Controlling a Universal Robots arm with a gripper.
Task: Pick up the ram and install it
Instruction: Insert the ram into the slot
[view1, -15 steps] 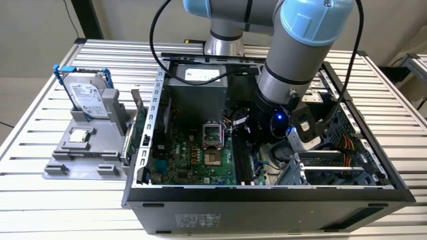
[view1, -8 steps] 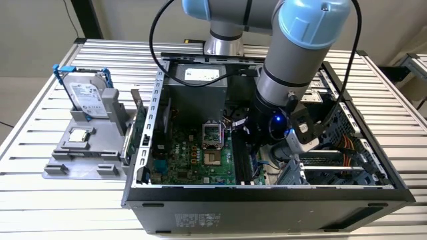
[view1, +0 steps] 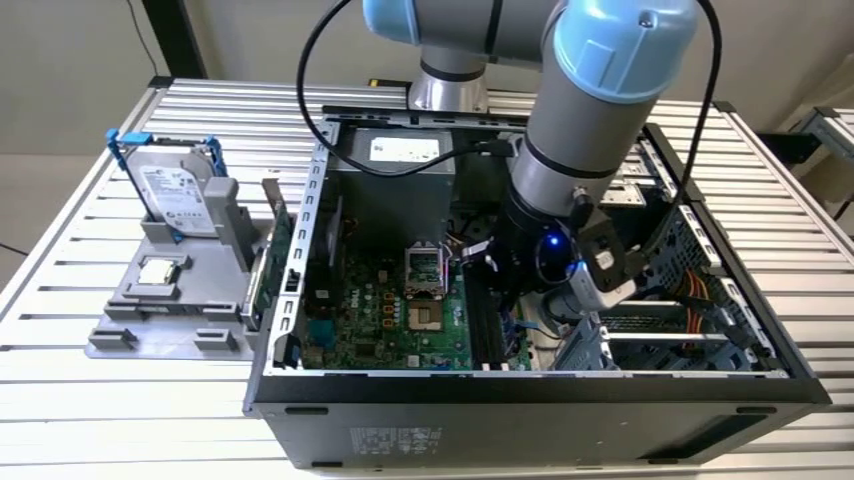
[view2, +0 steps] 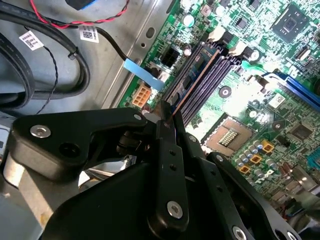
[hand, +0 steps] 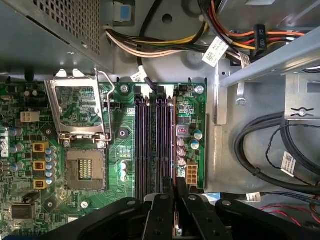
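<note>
gripper (view2: 167, 117) fingers clamped on the ram (view2: 192, 85), edge-on.
ram's long axis runs straight ahead, parallel with the memory slots (hand: 152, 145).

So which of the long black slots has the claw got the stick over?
The end slot, next to the white plug at the board's edge. The ram in the claw lines up along it; the other three slots sit empty.

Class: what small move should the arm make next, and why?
Probably a gentle push straight down: the gripper is shut on the ram, which runs edge-on along one of the memory slots beside the empty processor socket; whether it is seated I cannot tell.
</note>
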